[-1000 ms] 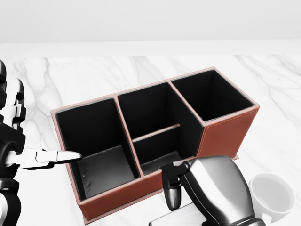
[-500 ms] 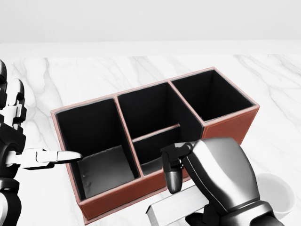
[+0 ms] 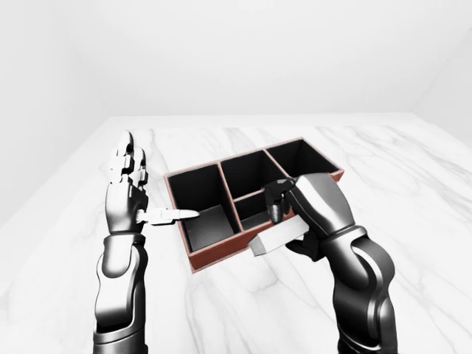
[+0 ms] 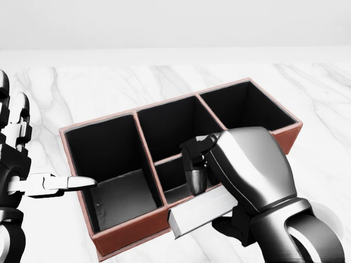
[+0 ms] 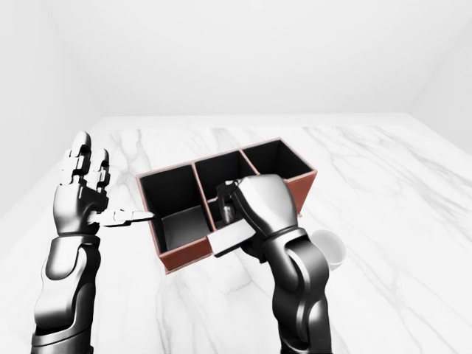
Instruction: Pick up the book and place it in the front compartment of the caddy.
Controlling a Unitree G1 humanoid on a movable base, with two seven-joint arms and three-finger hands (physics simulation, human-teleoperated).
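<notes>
The caddy (image 4: 129, 233) is a red-brown box with black insides and several compartments, in the middle of the head view on a white marble table. My right hand (image 4: 213, 204) is shut on the book (image 4: 189, 219), a pale grey slab. It holds the book tilted over the caddy's bottom wall, just below the small middle compartment. The book also shows in the left-eye view (image 3: 276, 237). My left hand (image 3: 147, 193) is open and empty, fingers up, with its thumb pointing at the rim of the caddy's left compartment.
A white cup (image 5: 330, 251) stands on the marble table (image 4: 109, 87) right of my right arm, near the caddy's right end; the arm hides most of it in the head view. A pale wall rises beyond the table's top edge.
My right hand has lifted the book up the head view, from below the caddy to over its bottom wall, and now covers the cup. The left hand has hardly moved.
</notes>
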